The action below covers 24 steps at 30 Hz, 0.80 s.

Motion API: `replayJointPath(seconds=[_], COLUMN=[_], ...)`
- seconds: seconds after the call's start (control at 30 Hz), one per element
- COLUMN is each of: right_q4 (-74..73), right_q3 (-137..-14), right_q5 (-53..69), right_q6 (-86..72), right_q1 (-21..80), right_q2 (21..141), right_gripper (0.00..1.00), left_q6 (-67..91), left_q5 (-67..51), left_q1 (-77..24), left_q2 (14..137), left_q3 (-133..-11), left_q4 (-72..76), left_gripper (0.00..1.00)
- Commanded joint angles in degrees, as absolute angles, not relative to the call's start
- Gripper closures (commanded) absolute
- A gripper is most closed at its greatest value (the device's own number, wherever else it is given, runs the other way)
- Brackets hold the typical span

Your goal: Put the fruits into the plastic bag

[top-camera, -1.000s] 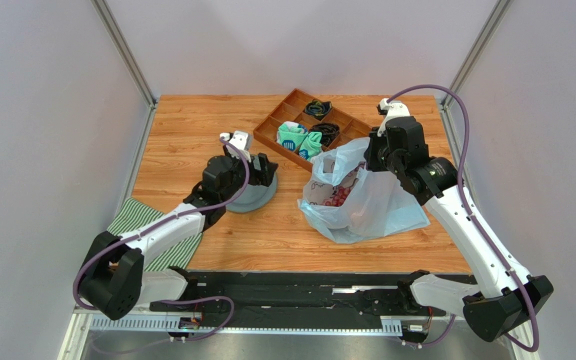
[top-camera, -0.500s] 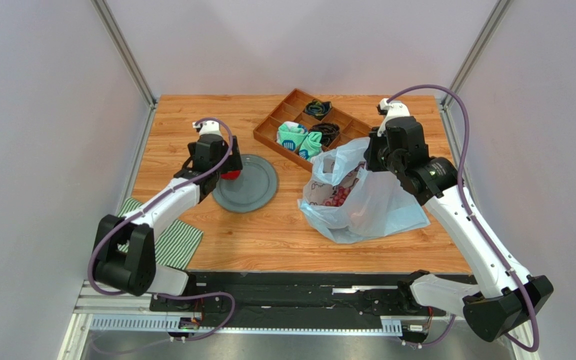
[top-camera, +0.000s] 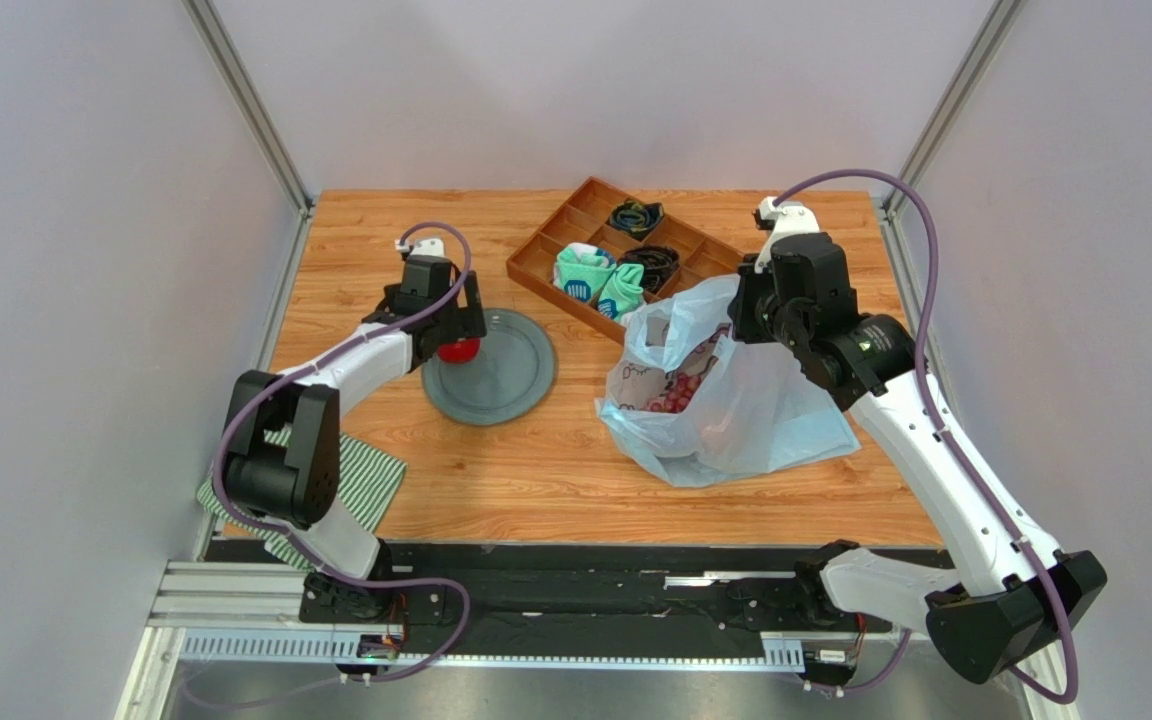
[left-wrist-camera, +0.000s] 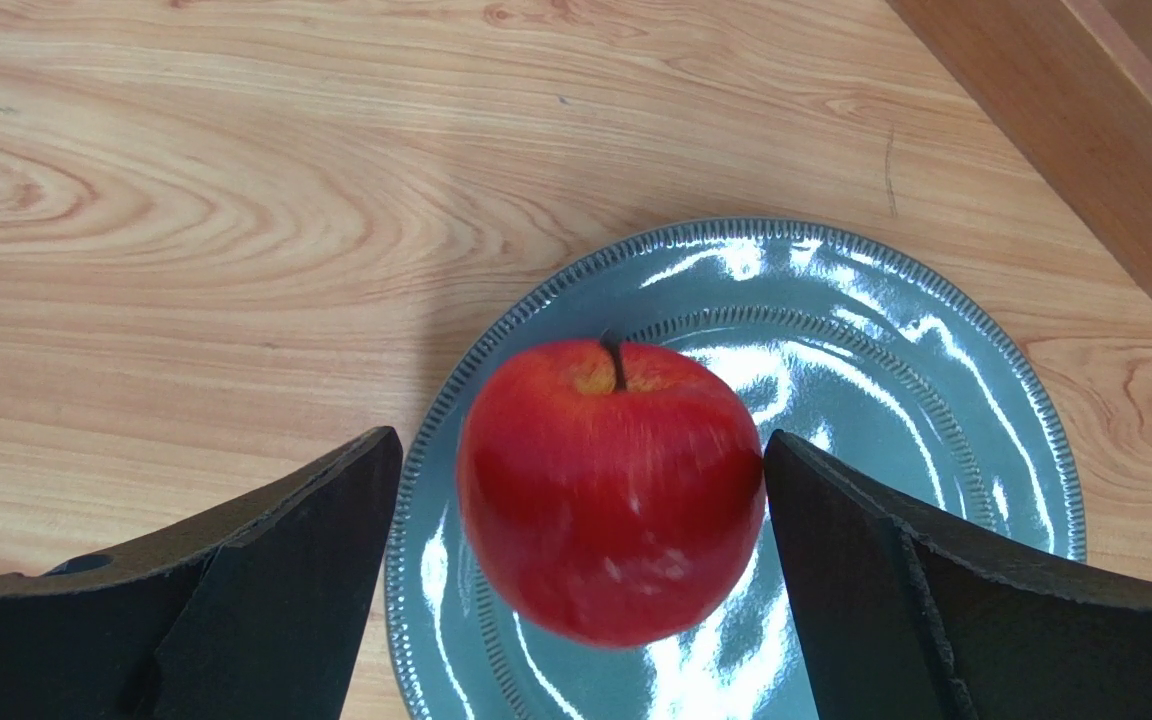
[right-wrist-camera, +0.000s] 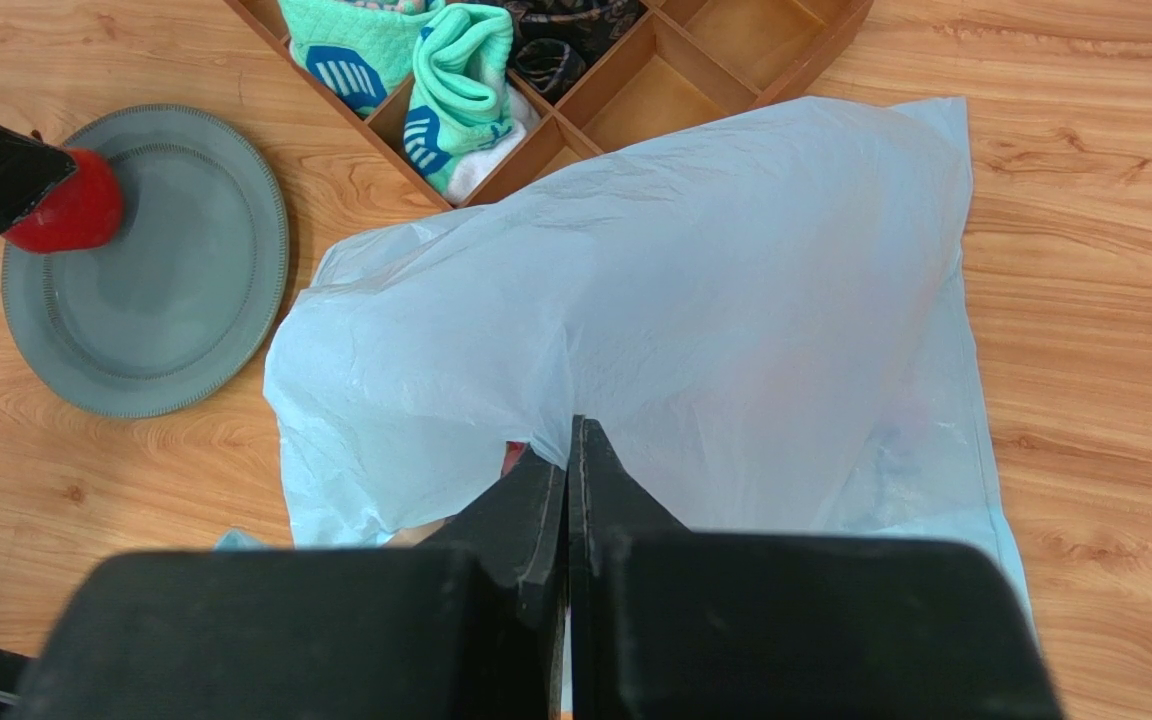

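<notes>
A red apple (top-camera: pixel 459 351) (left-wrist-camera: pixel 609 488) stands on the left part of the round grey plate (top-camera: pixel 515 383) (left-wrist-camera: pixel 913 390). My left gripper (top-camera: pixel 447 323) (left-wrist-camera: pixel 582 450) is open and straddles it; the right finger touches the apple and the left finger stands a little apart. The light-blue plastic bag (top-camera: pixel 755 413) (right-wrist-camera: pixel 717 270) lies right of the plate. My right gripper (top-camera: pixel 743 318) (right-wrist-camera: pixel 570 435) is shut on its upper edge and holds the mouth up. Reddish shapes (top-camera: pixel 672 390) show through the bag. The apple also shows in the right wrist view (right-wrist-camera: pixel 68 203).
A wooden compartment tray (top-camera: pixel 591 191) (right-wrist-camera: pixel 823 45) with teal cloth and dark items stands at the back, close behind the bag. A green-striped cloth (top-camera: pixel 364 480) lies at the table's front left edge. The grey plate also shows in the right wrist view (right-wrist-camera: pixel 177 285).
My left arm has swung from over the plate's middle to its left edge, and the apple now shows between its jaws. The right arm and the bag have not moved.
</notes>
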<state>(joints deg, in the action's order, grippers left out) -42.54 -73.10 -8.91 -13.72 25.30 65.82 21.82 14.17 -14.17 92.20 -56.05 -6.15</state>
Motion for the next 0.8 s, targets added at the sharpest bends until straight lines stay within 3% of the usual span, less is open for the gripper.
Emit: replayJointPath(seconds=[0.0, 0.4, 0.53, 0.77], right_q4=[-40.8, -40.5, -40.6, -40.5], right_q3=[-74.4, -74.4, -74.4, -74.3], right_q5=[-9.4, -9.4, -9.3, -9.2], right_q6=[-13.4, -13.4, -13.4, -13.5], right_q1=[25.2, 25.1, 25.2, 25.1], right_q2=[65.6, 66.4, 66.4, 66.4], right_gripper=[1.0, 1.0, 1.0, 1.0], left_q6=[22.6, 23.9, 24.3, 23.7], left_q5=[11.5, 6.4, 5.4, 4.8], left_q1=[-13.4, -13.3, -13.3, -13.4], left_q2=[93.6, 96.2, 96.2, 95.0], left_q3=[-58.6, -58.2, -57.2, -56.2], left_q4=[-6.7, -7.5, -6.3, -5.4], left_gripper=[0.01, 0.03, 0.08, 0.31])
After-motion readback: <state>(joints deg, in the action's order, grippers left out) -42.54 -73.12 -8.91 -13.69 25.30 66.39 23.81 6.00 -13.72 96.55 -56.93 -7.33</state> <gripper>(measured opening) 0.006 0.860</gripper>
